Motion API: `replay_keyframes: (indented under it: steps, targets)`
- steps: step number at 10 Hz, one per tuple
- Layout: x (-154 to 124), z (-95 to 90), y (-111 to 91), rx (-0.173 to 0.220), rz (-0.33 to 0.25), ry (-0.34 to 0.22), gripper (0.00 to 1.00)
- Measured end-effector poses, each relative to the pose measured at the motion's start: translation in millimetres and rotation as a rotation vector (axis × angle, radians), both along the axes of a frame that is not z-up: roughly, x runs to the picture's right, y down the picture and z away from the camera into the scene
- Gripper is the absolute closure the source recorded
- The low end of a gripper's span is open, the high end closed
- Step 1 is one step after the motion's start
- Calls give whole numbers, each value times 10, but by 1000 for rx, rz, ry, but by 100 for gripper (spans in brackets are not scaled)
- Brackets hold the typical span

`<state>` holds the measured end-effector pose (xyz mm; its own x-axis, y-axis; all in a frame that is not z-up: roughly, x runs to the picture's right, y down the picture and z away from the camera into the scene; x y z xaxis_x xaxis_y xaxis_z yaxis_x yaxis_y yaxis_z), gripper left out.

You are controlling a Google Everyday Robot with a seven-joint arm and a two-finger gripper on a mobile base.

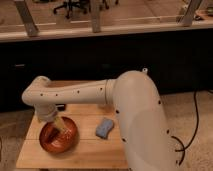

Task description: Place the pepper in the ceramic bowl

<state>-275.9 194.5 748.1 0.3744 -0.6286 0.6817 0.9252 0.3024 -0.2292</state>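
Observation:
The ceramic bowl (57, 137) is a wide orange-brown dish at the front left of the wooden table (90, 150). My white arm reaches from the right across to the left and bends down over the bowl. My gripper (61, 129) hangs above the bowl. The pepper is not visible; I cannot tell whether it is in the gripper or in the bowl.
A blue sponge (104, 128) lies on the table to the right of the bowl. A small dark object (61, 107) sits behind the bowl near the arm. A dark counter wall runs behind the table. A black cable (192, 130) trails on the floor at right.

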Motion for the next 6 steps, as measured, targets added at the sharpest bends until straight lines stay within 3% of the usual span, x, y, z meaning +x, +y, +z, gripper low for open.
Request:
replay_keyframes:
  steps: [6]
  targets:
    - [-14,-4,15,-10,-20,-10,20]
